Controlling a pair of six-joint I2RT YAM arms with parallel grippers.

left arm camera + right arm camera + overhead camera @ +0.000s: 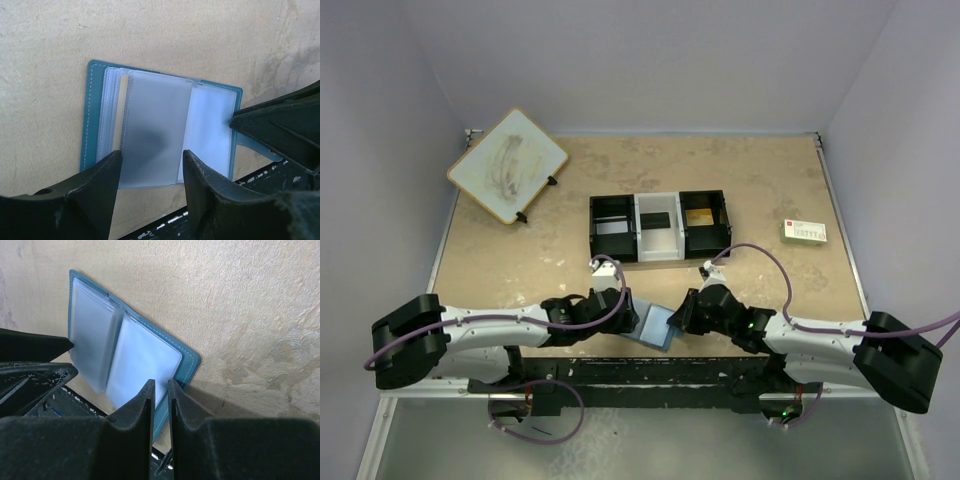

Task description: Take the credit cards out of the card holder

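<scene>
Card holder (94,115) showing teal-blue cover w/ pale stitching, frosted clear sleeves. L gripper (151,160) & R gripper (160,387) looking black. Far tray (592,228) showing black ends, white mid. Far-right card (805,232) showing white w/ green, red print.

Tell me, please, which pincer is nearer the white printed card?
Right. The right pincer sits near-left of the card; the left pincer lies farther left, beyond the wallet.
</scene>
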